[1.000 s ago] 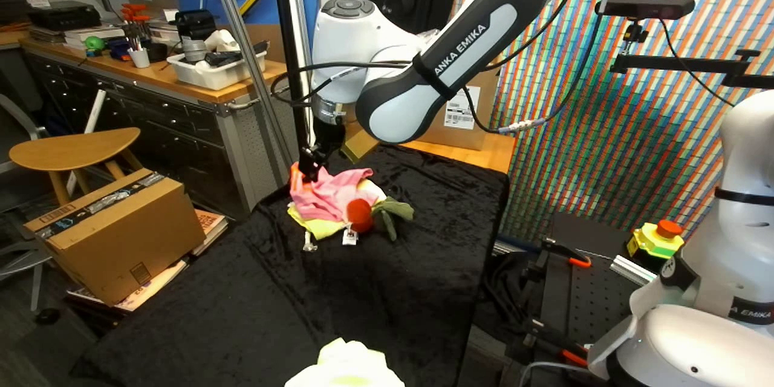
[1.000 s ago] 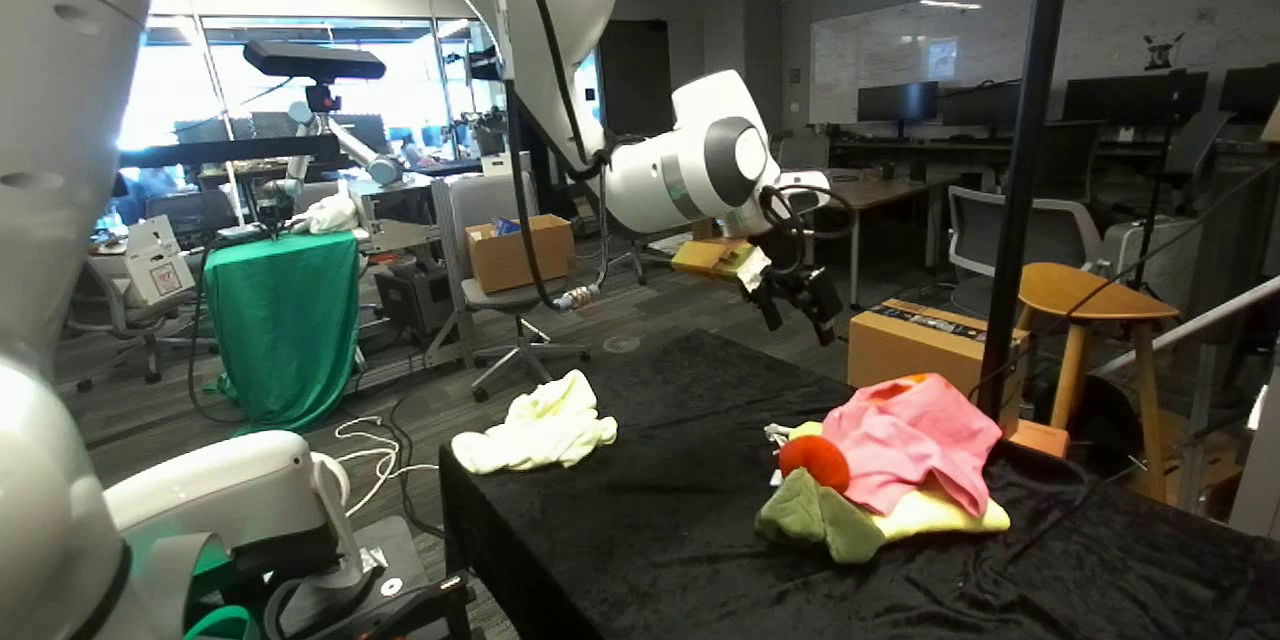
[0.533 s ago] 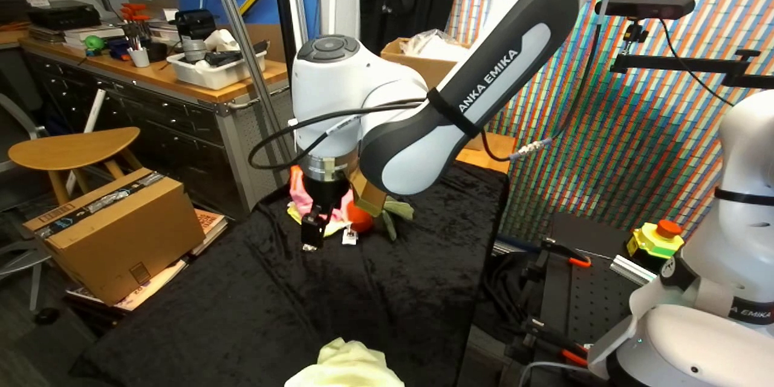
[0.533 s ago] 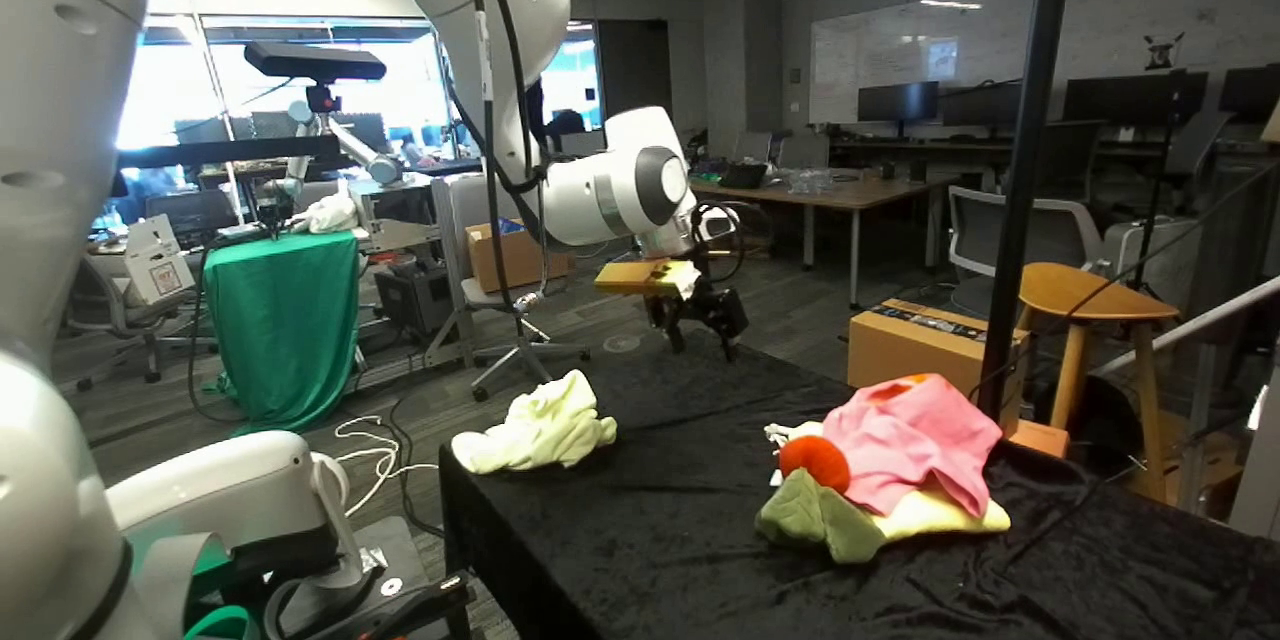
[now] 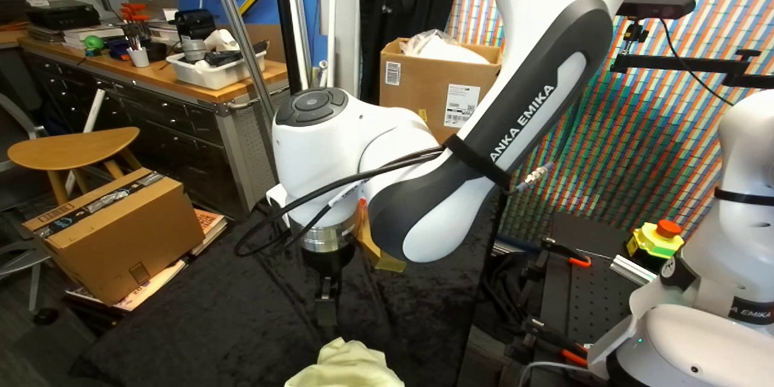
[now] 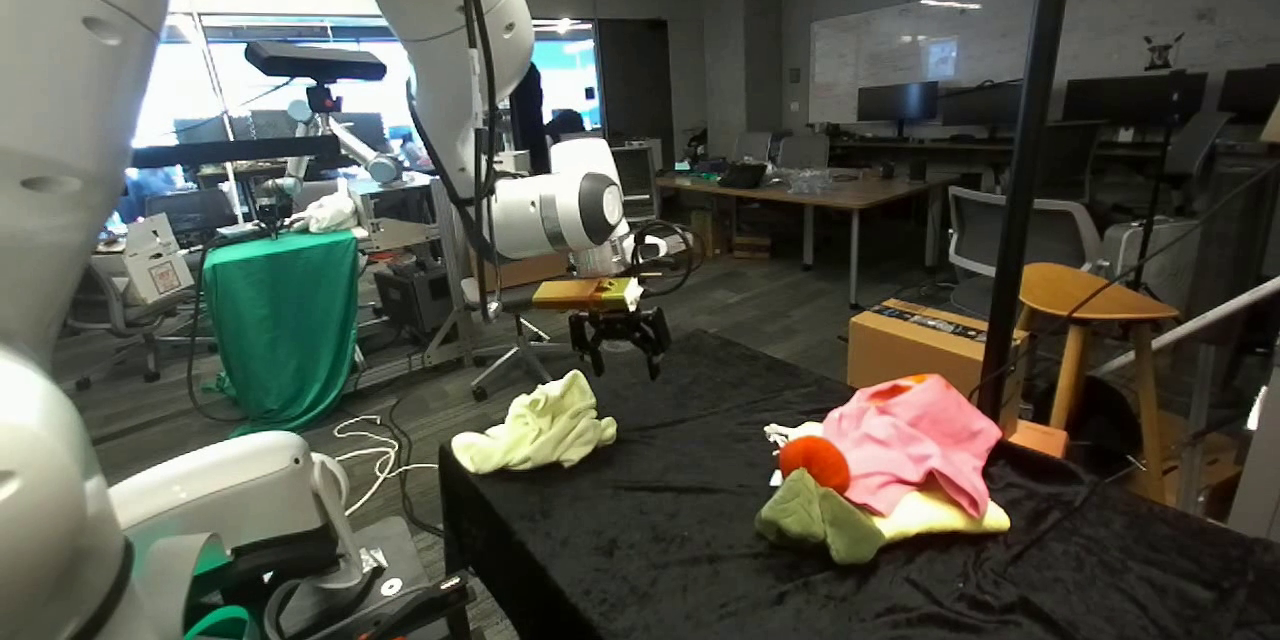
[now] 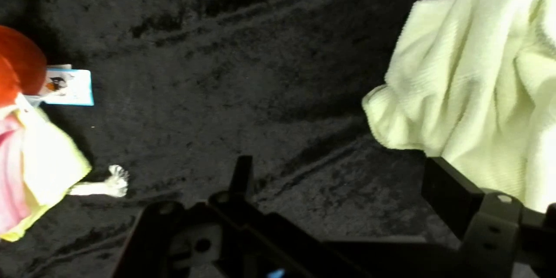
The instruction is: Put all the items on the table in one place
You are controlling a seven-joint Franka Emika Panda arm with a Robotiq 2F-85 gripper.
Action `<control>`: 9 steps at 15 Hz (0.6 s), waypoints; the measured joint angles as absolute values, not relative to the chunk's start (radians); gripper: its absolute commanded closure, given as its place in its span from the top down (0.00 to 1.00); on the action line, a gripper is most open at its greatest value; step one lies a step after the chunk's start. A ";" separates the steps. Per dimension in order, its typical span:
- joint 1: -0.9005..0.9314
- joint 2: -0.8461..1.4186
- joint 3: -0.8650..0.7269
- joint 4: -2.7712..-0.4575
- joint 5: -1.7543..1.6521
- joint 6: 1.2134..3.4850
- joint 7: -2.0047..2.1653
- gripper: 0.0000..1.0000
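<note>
In an exterior view, the arm (image 5: 514, 127) bears the lettering "ANKA EMIKA"; a black band (image 5: 750, 308) on the base (image 5: 707, 344) reads "A EMIKA". A cardboard box (image 5: 417, 94) behind the arm carries white labels (image 5: 461, 106), their print too small to read. In an exterior view, the gripper (image 6: 627, 373) hangs above the black-draped table (image 6: 680, 540) with its jaws spread wide. The pale cloth (image 6: 540, 425), yellow-green in tone, lies crumpled at the table's edge, near the gripper and well apart from the pink cloth (image 6: 915, 440), which lies over a yellow cloth (image 6: 945, 512); a red ball (image 6: 815, 465) and green leaves (image 6: 800, 518) sit beside them. In the wrist view, the pale cloth shows fine ribbing and loose folds; one fingertip (image 7: 451, 193) overlaps its border, and contact cannot be determined. A blue-edged tag (image 7: 69, 87) beside the red ball shows a small dark-and-orange figure. A frayed white cord (image 7: 104, 187) lies at the corner of the yellow cloth.
</note>
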State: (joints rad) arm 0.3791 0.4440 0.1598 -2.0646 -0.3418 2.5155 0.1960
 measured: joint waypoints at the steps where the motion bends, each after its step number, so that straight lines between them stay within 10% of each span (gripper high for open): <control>1: 0.379 0.452 0.172 -2.064 -0.331 2.515 0.179 1.00; 9: 0.385 0.512 0.233 -2.050 -0.227 2.482 0.141 1.00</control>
